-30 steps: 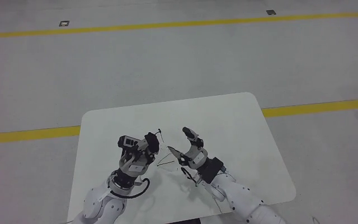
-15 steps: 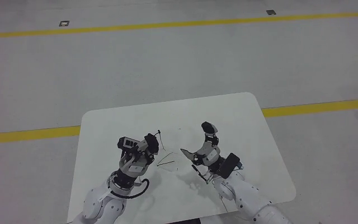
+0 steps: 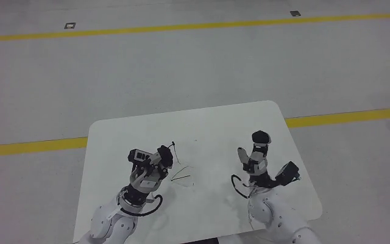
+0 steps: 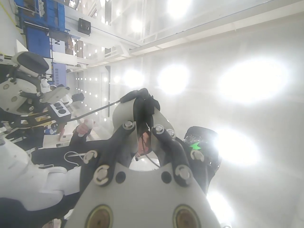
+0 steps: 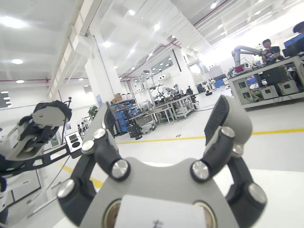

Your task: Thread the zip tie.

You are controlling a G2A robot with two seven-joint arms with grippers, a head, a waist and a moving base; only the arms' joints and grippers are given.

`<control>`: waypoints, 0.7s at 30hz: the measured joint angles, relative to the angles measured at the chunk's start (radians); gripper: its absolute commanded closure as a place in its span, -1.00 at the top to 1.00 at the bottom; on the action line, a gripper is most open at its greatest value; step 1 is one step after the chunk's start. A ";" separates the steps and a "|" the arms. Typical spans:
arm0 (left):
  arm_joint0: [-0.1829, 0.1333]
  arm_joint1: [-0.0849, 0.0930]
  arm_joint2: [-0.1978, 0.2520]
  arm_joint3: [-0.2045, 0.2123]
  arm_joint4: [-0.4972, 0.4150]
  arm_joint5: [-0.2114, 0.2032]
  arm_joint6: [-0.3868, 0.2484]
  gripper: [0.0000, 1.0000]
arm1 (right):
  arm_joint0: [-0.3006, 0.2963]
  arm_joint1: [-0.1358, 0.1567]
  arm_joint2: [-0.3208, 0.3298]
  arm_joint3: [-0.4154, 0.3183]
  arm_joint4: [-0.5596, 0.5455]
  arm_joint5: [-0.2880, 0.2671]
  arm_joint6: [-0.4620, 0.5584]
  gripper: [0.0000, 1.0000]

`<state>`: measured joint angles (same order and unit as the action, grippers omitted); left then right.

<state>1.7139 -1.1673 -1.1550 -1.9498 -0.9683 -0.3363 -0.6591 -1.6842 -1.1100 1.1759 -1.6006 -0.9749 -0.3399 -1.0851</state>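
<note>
My left gripper [image 3: 163, 157] stands over the left half of the white table [image 3: 244, 122], shut on a thin black zip tie [image 3: 174, 146]. The tie sticks up past the fingertips, with its small head at the far end. In the left wrist view the zip tie [image 4: 95, 112] runs out sideways from the closed left gripper [image 4: 144, 100]. My right gripper [image 3: 251, 146] is open and empty over the table's right half, well apart from the tie. From the right wrist view, the right gripper [image 5: 166, 110] points toward the room, and the left gripper [image 5: 51, 115] with the zip tie [image 5: 65, 122] is off to one side.
Thin dark lines [image 3: 181, 174] lie on the table between the two arms; I cannot tell whether they are a strap or a shadow. The table's right edge [image 3: 301, 158] is close to the right arm. Grey floor with yellow stripes surrounds the table.
The right gripper has swung to the right, from beside the left gripper and the tie out over the table's right half, staying open. The left gripper and tie have kept still.
</note>
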 measured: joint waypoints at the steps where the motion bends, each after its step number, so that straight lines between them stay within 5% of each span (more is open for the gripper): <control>1: 0.000 0.000 0.000 0.000 0.000 0.000 0.000 -1.00 | -0.007 0.004 0.002 -0.010 0.027 0.000 -0.003 1.00; 21: 0.000 0.000 0.000 0.000 0.000 0.000 0.000 -1.00 | -0.016 0.009 0.002 -0.022 0.062 0.000 -0.012 1.00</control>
<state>1.7139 -1.1673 -1.1550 -1.9498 -0.9683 -0.3363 -0.6591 -1.7002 -1.1009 1.1776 -1.6223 -0.9124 -0.3400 -1.0968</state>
